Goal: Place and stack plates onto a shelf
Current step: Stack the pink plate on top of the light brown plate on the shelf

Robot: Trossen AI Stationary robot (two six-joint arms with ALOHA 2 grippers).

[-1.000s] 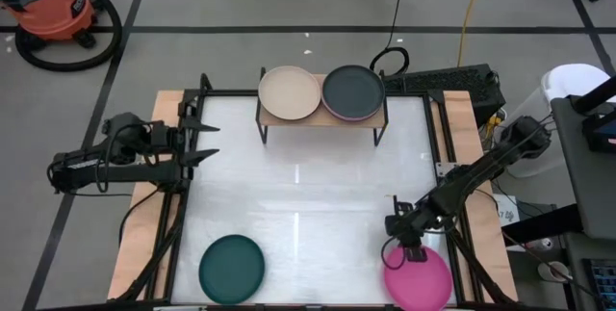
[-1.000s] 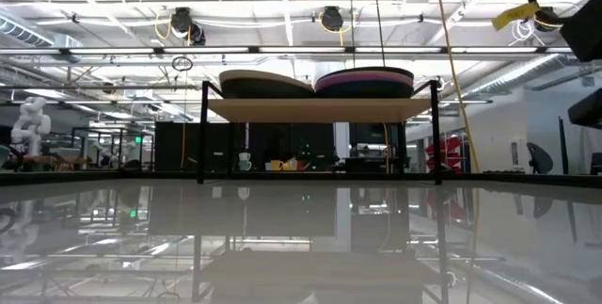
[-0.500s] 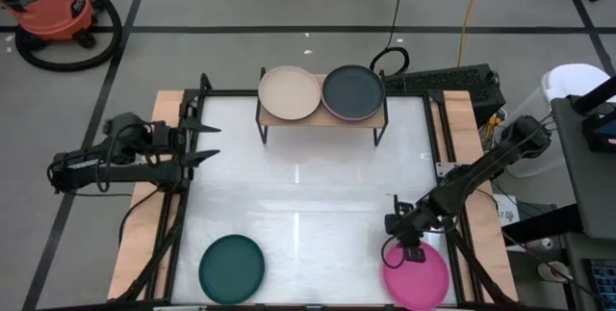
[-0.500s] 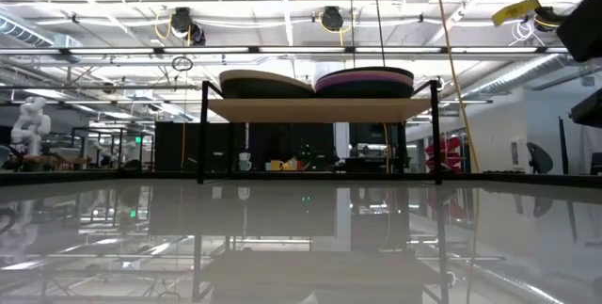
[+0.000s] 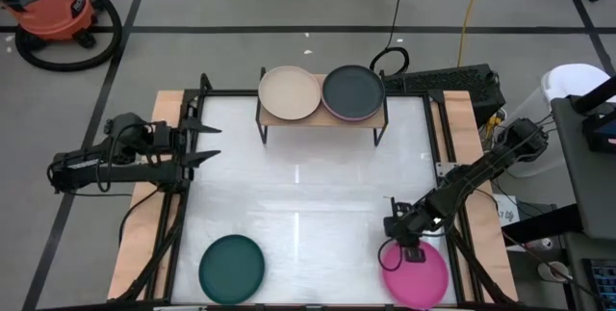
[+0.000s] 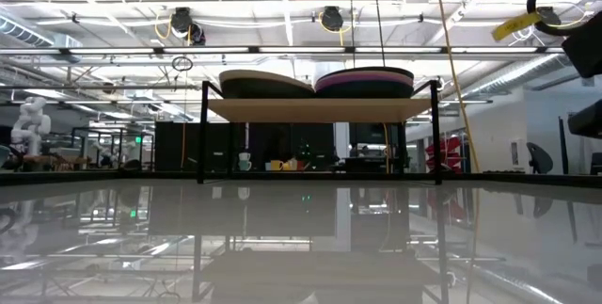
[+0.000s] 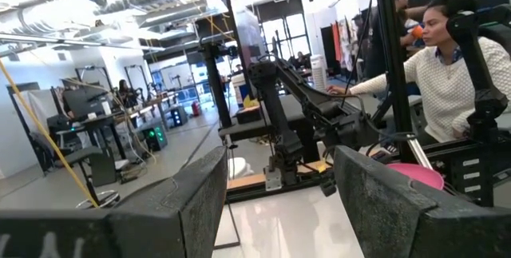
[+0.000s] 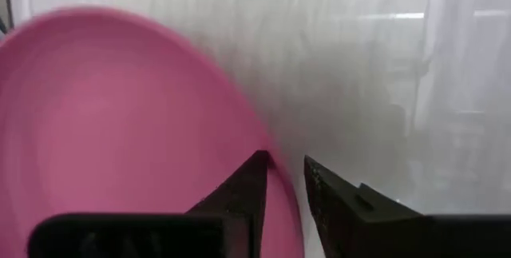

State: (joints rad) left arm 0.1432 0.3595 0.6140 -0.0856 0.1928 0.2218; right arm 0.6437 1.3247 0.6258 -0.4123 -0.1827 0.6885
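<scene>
From above, the right gripper [image 5: 408, 250] is seen at the rim of the magenta plate [image 5: 420, 278] near the table's [image 5: 298, 195] front right corner; the left gripper [image 5: 204, 142] is held spread open at the left edge; a teal plate [image 5: 231, 268] lies front left; a beige plate [image 5: 289, 92] and a dark grey plate [image 5: 352, 90] sit on the shelf [image 5: 321, 118]. From table height, both stacks [image 6: 316, 83] are seen on the shelf board. In the left wrist view, a seated person [image 7: 447, 74] is visible. In the right wrist view, the fingers [image 8: 247, 186] are closing over the magenta plate's edge, not yet gripping it.
</scene>
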